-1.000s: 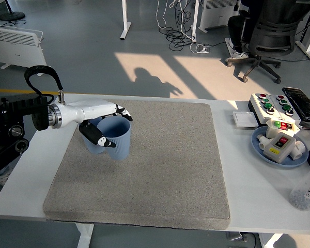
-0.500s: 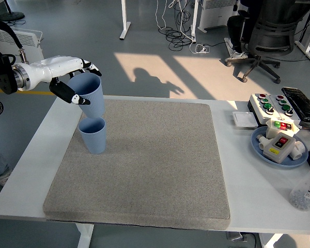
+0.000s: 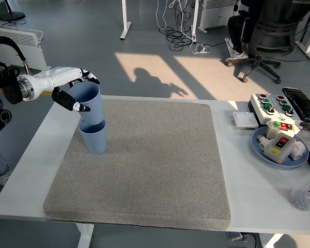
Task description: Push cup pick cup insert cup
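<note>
Two light blue cups are at the left of the grey mat [image 3: 144,165]. The lower cup [image 3: 93,138] stands upright on the mat. The upper cup [image 3: 89,103] is held by my left hand [image 3: 72,93], whose white fingers with black tips are curled around its rim and side. Its base sits in the mouth of the lower cup, only partly in, and it leans slightly. The left arm comes in from the left edge. My right hand is out of view.
At the right of the white table [image 3: 248,181] sit a blue plate [image 3: 279,151] with white parts, a button box [image 3: 271,106], a black device [image 3: 299,101] and a clear bottle [image 3: 306,192]. An office chair [image 3: 271,36] stands on the floor behind.
My left hand lifted one cup off the mat from beside the other, raised it up and left, and has now lowered it into the mouth of the standing cup.
</note>
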`<state>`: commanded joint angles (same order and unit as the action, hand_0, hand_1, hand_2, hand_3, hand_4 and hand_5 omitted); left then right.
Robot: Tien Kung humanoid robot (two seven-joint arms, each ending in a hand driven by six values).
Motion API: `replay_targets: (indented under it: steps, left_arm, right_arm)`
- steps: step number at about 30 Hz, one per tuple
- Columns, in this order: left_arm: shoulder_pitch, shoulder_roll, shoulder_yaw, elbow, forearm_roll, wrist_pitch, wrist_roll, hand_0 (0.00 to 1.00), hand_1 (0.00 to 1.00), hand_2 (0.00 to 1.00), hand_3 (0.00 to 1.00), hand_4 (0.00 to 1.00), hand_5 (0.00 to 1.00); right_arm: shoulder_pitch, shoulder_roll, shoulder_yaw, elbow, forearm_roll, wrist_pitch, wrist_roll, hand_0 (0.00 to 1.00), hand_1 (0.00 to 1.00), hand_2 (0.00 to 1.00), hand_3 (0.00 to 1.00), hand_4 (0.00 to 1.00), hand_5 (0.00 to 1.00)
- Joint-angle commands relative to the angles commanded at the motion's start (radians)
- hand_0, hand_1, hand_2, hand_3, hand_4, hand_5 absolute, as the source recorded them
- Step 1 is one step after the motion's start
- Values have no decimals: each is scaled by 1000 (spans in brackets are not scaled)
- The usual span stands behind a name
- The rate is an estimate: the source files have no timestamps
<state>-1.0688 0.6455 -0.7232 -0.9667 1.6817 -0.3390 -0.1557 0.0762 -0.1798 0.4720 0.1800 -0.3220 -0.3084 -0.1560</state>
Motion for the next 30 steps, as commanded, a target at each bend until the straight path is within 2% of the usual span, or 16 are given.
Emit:
replay_targets:
  steps: [9,10,15,16,21,22,27,28,30]
  left_arm:
    - [1,-8,32,23,-16,23,-8,431,561,575,493,579,26]
    - [2,-10,37,26,-18,27,-9,439,586,637,509,600,6]
    - [7,-13,63,39,-28,43,-12,439,586,637,509,600,6]
    - [8,-13,66,41,-28,46,-12,443,646,711,601,717,81]
    - [12,-17,86,59,-26,66,-16,443,646,711,601,717,81]
    - [13,-18,89,62,-27,69,-17,696,811,891,838,861,262]
    - [16,-22,95,80,-23,89,-30,696,811,891,838,861,262]
    - [17,-23,96,84,-25,95,-35,875,930,998,941,998,432]
    - [20,-25,96,88,-35,103,-38,875,930,998,941,998,432]
  right_arm:
    - [6,0,-2,0,5,1,2,690,609,639,557,101,408]
    - [7,0,-1,0,3,1,1,690,609,639,556,101,409]
    - [10,-1,7,0,-3,0,1,690,609,639,556,101,409]
    - [10,-1,8,0,-4,0,1,690,609,639,556,101,410]
    - [13,-1,13,0,-8,0,1,690,609,639,556,101,410]
    - [14,-1,14,0,-8,0,1,690,610,639,556,100,410]
    - [15,-1,14,0,-6,-1,2,690,610,639,556,100,410]
    - [15,-1,15,0,-7,-1,2,690,610,638,556,100,412]
    - [15,-1,15,0,-8,-1,1,690,610,638,556,100,412]
